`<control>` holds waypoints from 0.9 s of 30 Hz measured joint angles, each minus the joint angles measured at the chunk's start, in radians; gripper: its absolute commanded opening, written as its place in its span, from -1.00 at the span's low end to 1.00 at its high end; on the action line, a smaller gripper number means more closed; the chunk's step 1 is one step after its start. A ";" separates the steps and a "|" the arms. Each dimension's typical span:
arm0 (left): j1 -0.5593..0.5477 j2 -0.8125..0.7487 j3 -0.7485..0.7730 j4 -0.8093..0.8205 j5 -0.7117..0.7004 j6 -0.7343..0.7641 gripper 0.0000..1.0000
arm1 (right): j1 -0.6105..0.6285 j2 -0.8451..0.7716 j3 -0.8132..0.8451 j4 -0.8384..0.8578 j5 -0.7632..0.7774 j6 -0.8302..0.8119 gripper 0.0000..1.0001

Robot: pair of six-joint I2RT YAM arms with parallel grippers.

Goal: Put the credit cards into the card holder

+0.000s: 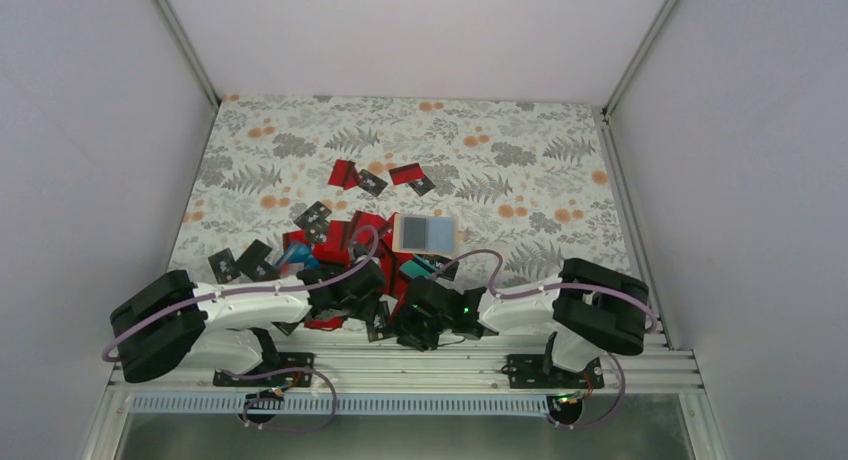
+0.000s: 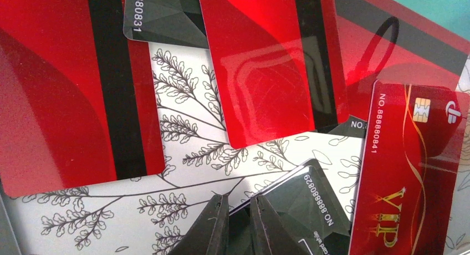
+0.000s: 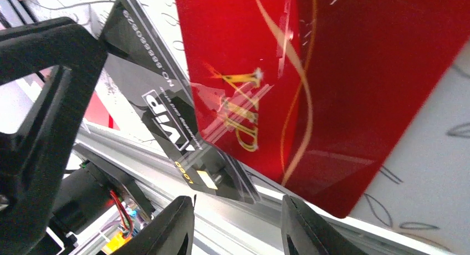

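Red, black and teal credit cards [image 1: 345, 242] lie heaped on the patterned cloth near the arms. The card holder [image 1: 425, 232] lies open and flat just beyond the heap, its clear bluish sleeve up. My left gripper [image 2: 239, 208] is slightly open at the edge of a black card [image 2: 310, 202] printed with a white number. A red VIP card [image 2: 410, 172] lies beside it. In the right wrist view the same black card [image 3: 166, 100] slants out over the table's near edge. My right gripper [image 3: 238, 210] stands open just short of that card's end, with nothing between its fingers.
Two red cards [image 2: 50, 100] [image 2: 260, 72] with black stripes lie ahead of the left gripper. The aluminium rail [image 3: 138, 155] of the table's near edge runs under the right gripper. More cards [image 1: 372, 180] lie scattered further back. White walls close in both sides.
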 measured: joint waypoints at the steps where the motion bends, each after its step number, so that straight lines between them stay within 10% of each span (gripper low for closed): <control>1: 0.001 -0.001 -0.004 0.006 0.002 0.000 -0.74 | 0.000 0.001 0.000 0.005 0.003 0.003 -0.19; 27: 0.006 -0.015 -0.052 0.117 0.025 -0.016 -0.74 | -0.003 0.077 -0.002 0.134 -0.017 0.000 -0.51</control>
